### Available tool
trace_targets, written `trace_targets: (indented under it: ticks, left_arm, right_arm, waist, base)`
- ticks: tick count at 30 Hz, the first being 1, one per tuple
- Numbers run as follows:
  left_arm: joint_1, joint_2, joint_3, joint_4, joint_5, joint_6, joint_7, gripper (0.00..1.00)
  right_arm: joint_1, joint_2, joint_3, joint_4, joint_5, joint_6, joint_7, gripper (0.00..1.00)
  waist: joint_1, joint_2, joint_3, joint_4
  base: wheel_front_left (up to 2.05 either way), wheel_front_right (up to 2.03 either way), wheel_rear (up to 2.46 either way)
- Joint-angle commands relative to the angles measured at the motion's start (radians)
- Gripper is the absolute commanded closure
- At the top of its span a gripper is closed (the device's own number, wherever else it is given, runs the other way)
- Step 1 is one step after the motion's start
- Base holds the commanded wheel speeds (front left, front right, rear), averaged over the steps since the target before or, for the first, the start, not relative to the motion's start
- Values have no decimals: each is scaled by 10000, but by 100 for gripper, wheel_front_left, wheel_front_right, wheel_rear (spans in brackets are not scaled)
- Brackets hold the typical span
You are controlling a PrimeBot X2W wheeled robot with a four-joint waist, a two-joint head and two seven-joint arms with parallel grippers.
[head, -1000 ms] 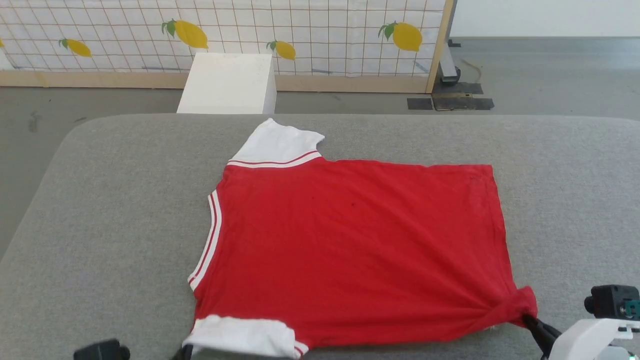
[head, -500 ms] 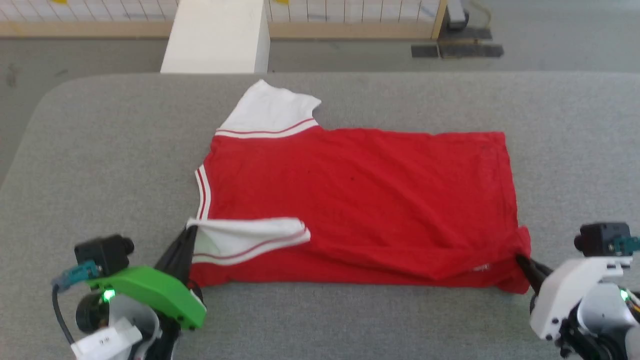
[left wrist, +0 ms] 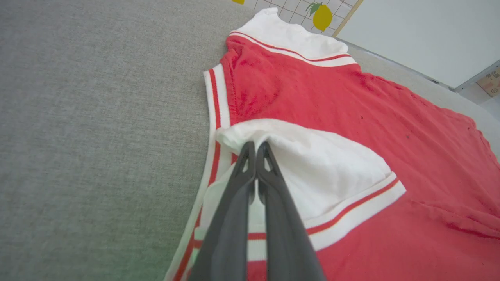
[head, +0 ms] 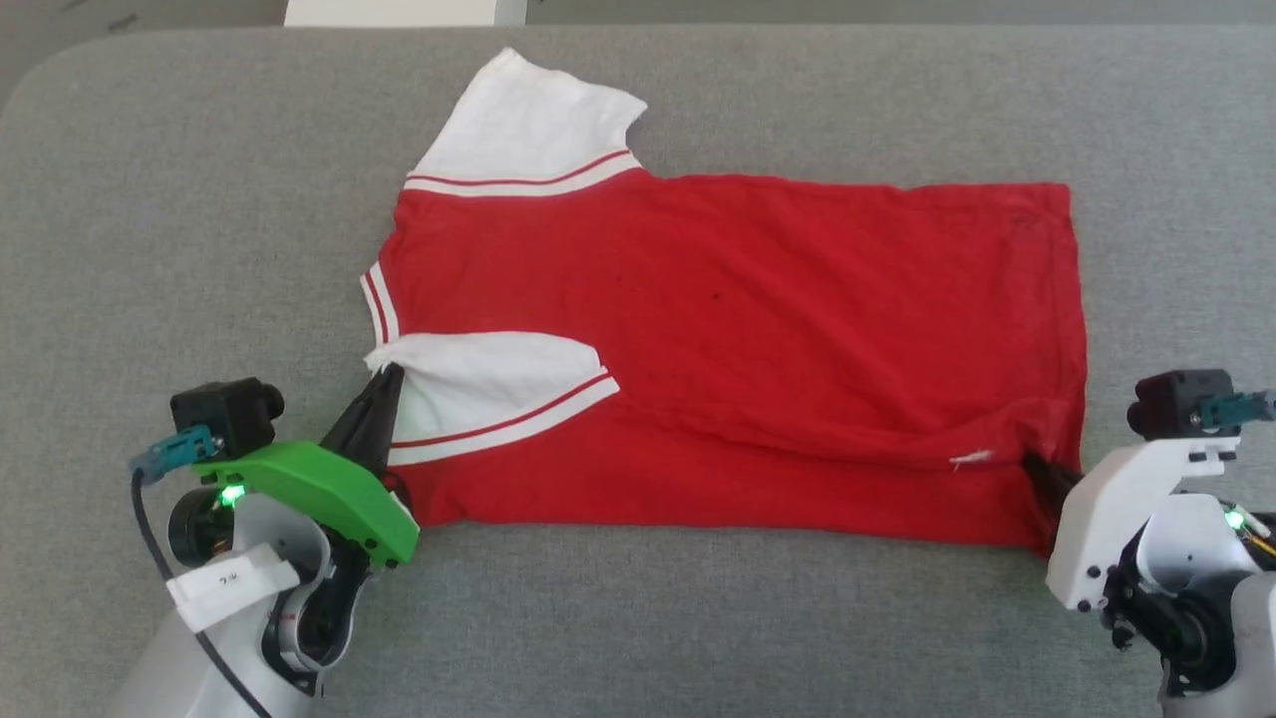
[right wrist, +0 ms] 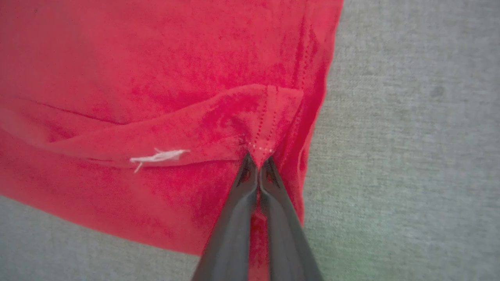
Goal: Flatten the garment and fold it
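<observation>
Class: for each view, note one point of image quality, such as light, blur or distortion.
Head view: even soft light, shirt sharp. Left wrist view: wide-angle stretch; green tinge on the grey surface beside the left gripper. Right wrist view: shirt slightly blurred, no glare; right gripper looms large.

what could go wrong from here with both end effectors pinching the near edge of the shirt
1. The left end effector pinches only the tip of the near sleeve; that thin bite could slip, dropping the sleeve crumpled on the garment.
2. The right end effector holds a bunched hem corner, and the flap between the two grips looks slack and uneven, so the fold may land skewed or wrinkled.
</observation>
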Motion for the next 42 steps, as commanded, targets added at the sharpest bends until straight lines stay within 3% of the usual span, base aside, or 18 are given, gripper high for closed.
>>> trace_targets:
  ticks: [1,5,6,7,8,12,15,21,22,23,24,29,36,37,38,39,42]
  left_arm:
    - [-260,-48,-33,188,140,-94,-70,100]
    - [-482,-137,-186,818,100,-303,5,100]
    - [-517,-171,-173,951,76,-328,-47,92]
    - [-521,-216,-163,1089,6,-329,-15,60]
    - [-538,-226,-177,1228,-7,-326,14,0]
    - [-479,-207,-95,1368,-109,-172,93,0]
    - [-298,30,-2,1143,-1,219,221,0]
    - [616,650,-29,-65,186,1618,1511,0]
    - [844,717,-86,-361,97,1889,1984,0]
    - [1358,924,-296,-1079,-100,2520,3207,0]
    - [1469,1010,-345,-1325,-106,2708,3495,0]
    - [1567,1137,-530,-1702,-188,3174,4352,0]
    - [958,1004,-774,-629,-185,3164,4809,0]
    - [950,996,-810,-484,-212,3133,4873,22]
    - [965,1018,-858,-386,-221,3095,4940,75]
    - [1018,1040,-922,-292,-271,3027,5061,100]
    - [1186,1059,-950,-268,-428,2885,5156,100]
  right_arm:
    - [-106,24,23,148,-130,-13,143,100]
    - [-114,54,19,248,-164,-13,300,100]
    - [-108,66,6,260,-173,-13,293,98]
    - [-99,72,24,272,-162,-13,287,68]
    - [-80,87,47,276,-86,-13,273,0]
    - [38,119,-70,165,194,-13,54,0]
    - [217,140,-298,-65,395,-13,-71,0]
    - [652,327,-1122,-838,742,-13,-366,0]
    - [735,356,-1225,-950,745,-13,-356,0]
    - [904,430,-1413,-1193,747,-13,-299,0]
    - [950,454,-1459,-1270,740,-13,-268,0]
    - [1033,549,-1562,-1521,725,-13,-191,0]
    - [976,605,-1479,-1632,660,-13,-119,0]
    - [985,609,-1446,-1643,654,-13,-109,0]
    - [999,612,-1420,-1647,641,-13,-89,0]
    - [1033,614,-1387,-1655,604,-13,-55,0]
    - [1198,558,-1242,-1782,200,-13,72,0]
  waist:
    - [0,0,141,58]
    - [0,0,62,39]
    - [0,0,13,28]
    - [0,0,-49,20]
    - [0,0,-144,9]
    - [0,0,-589,-5]
    - [0,0,-967,7]
    - [0,0,-1546,48]
    - [0,0,-1605,48]
    - [0,0,-1672,25]
    - [0,0,-1656,5]
    - [0,0,-1456,-116]
    - [0,0,-1188,-366]
    - [0,0,-1168,-414]
    - [0,0,-1155,-451]
    - [0,0,-1154,-484]
    - [0,0,-1152,-501]
  base:
    - [0,0,0]
    - [0,0,0]
    - [0,0,0]
    - [0,0,0]
    - [0,0,0]
    - [0,0,0]
    - [0,0,0]
    - [0,0,0]
    - [0,0,0]
    - [0,0,0]
    - [0,0,0]
    - [0,0,0]
    - [0,0,0]
    - [0,0,0]
    - [0,0,0]
    - [0,0,0]
    - [0,0,0]
